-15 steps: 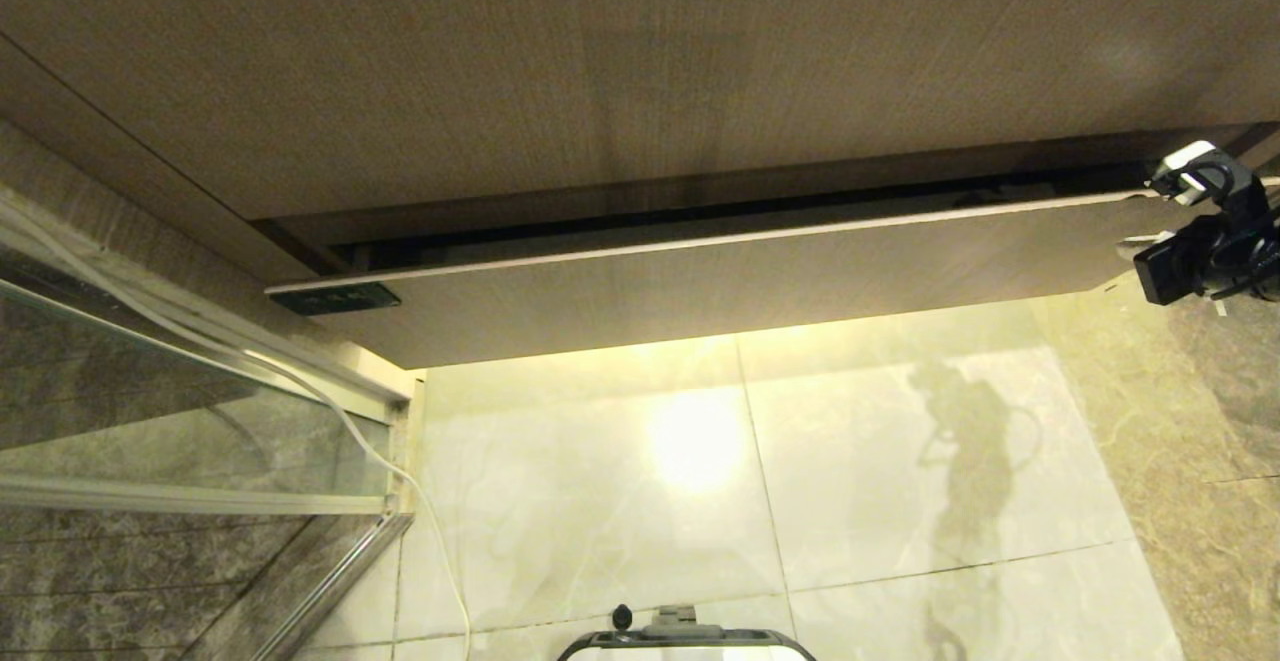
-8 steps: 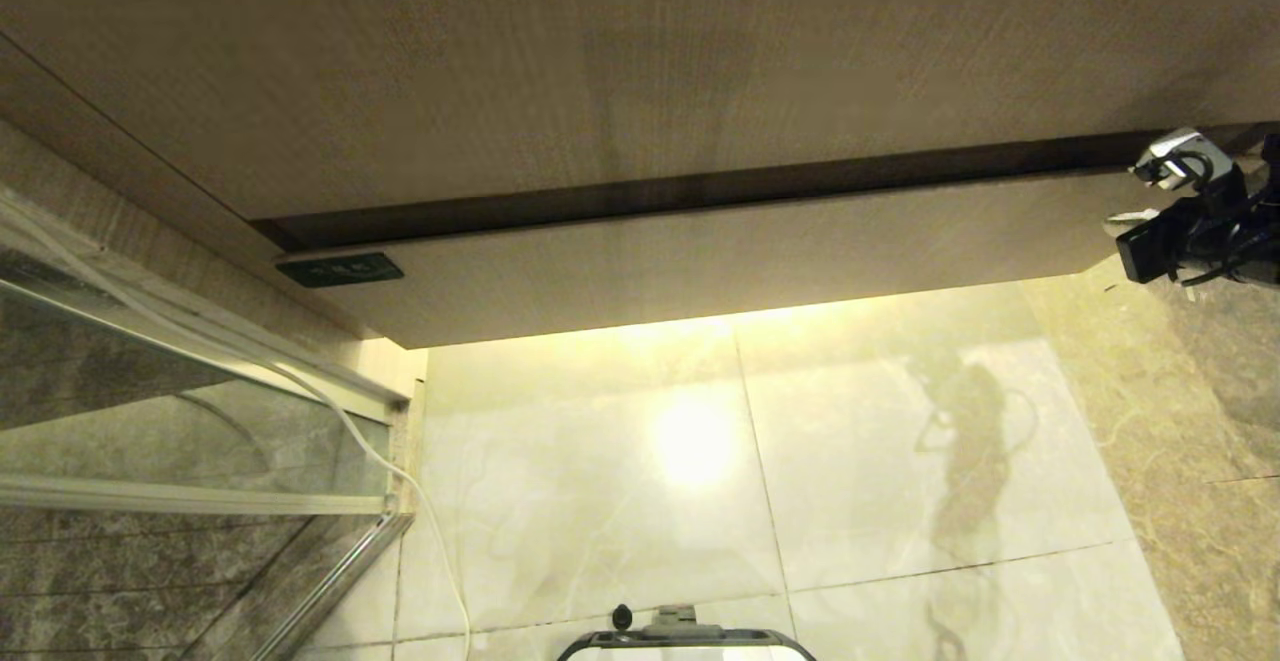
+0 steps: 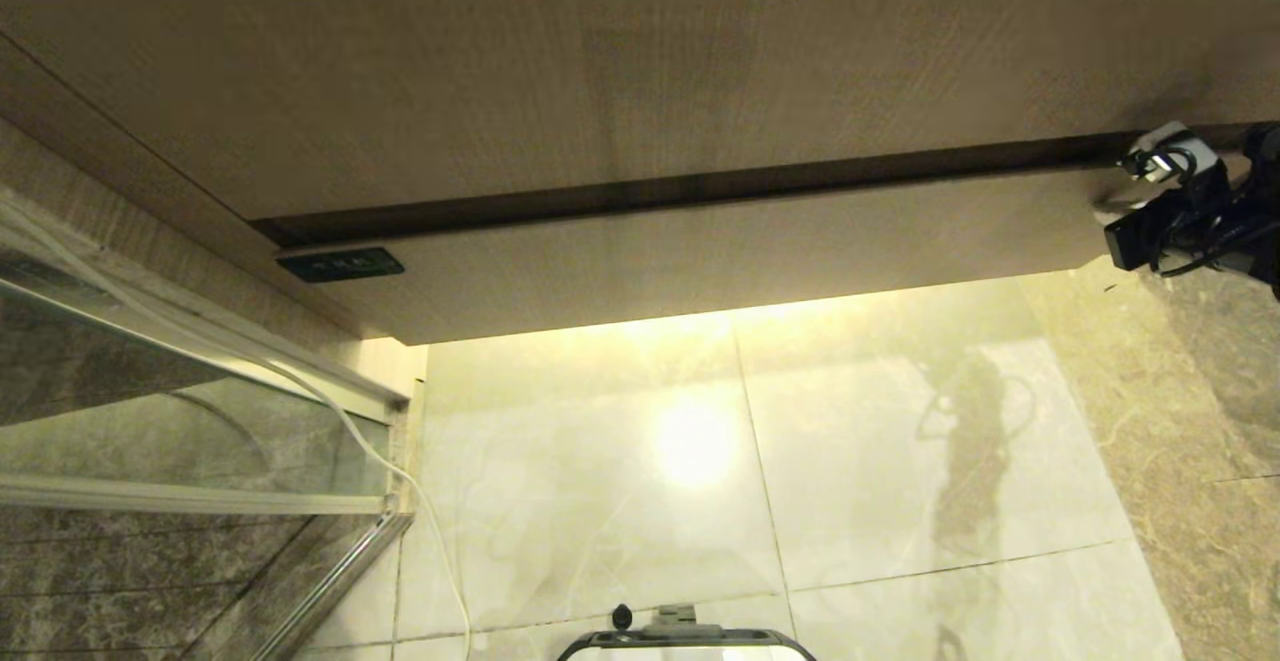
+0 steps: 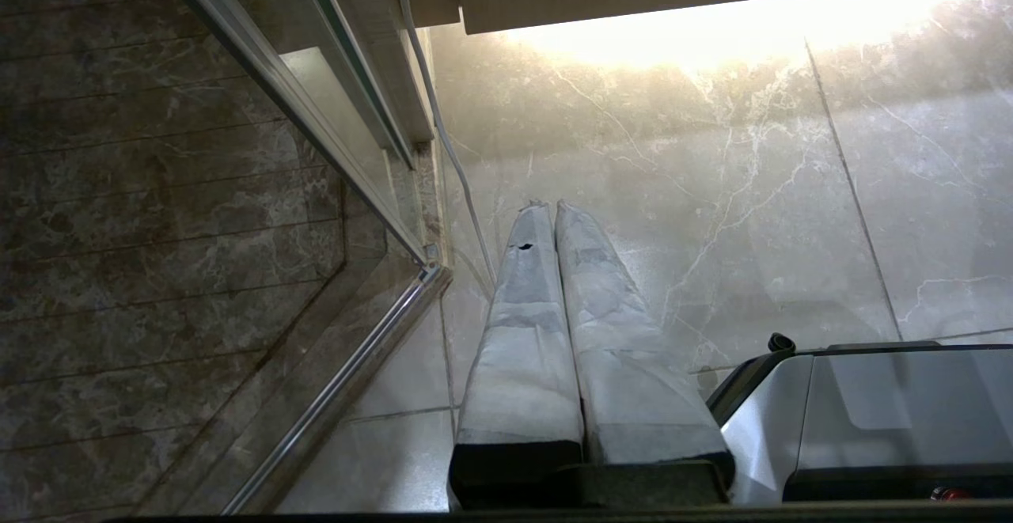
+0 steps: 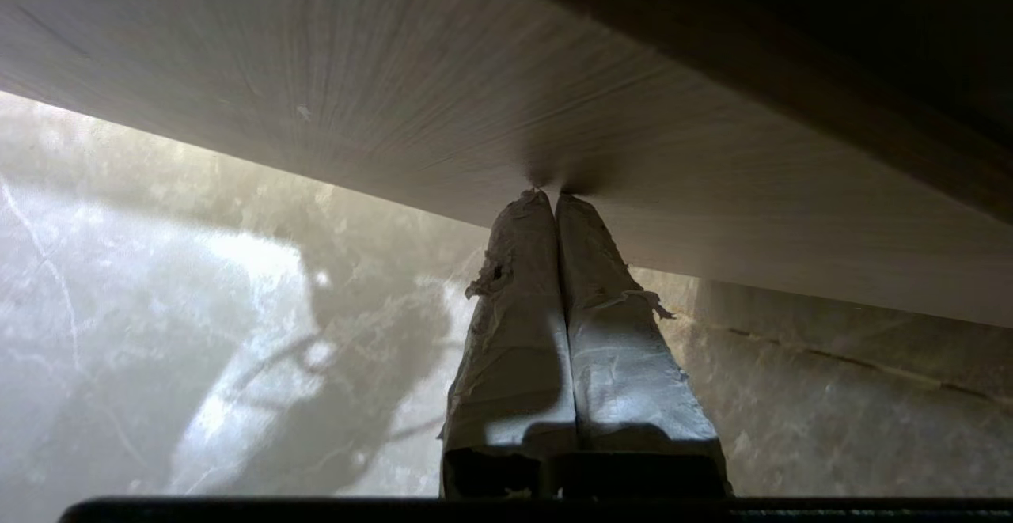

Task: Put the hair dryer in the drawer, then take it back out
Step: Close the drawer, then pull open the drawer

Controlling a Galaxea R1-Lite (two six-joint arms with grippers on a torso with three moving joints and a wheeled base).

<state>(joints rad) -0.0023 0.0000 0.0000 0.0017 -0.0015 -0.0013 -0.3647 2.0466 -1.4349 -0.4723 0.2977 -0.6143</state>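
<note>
The drawer [image 3: 700,251] is a wide, low wood-grain front with a small dark label [image 3: 340,264] at its left end. It sits nearly shut under the taller panel, with a dark gap above it. The hair dryer is hidden. My right gripper [image 3: 1112,203] is at the drawer's far right end. In the right wrist view its taped fingertips [image 5: 550,193] are shut together and press against the drawer front [image 5: 396,111]. My left gripper [image 4: 548,206] hangs parked over the marble floor, shut and holding nothing.
A tall wood-grain panel [image 3: 600,61] fills the space above the drawer. A glass shower door [image 3: 150,411] with a metal rail stands on the left, and a white cable [image 3: 350,431] runs down beside it. My base [image 3: 685,641] shows at the bottom edge over pale marble tiles.
The drawer has slid in from ajar, with a wider dark gap above it, to nearly shut. My right gripper followed it towards the cabinet. The left arm has not moved.
</note>
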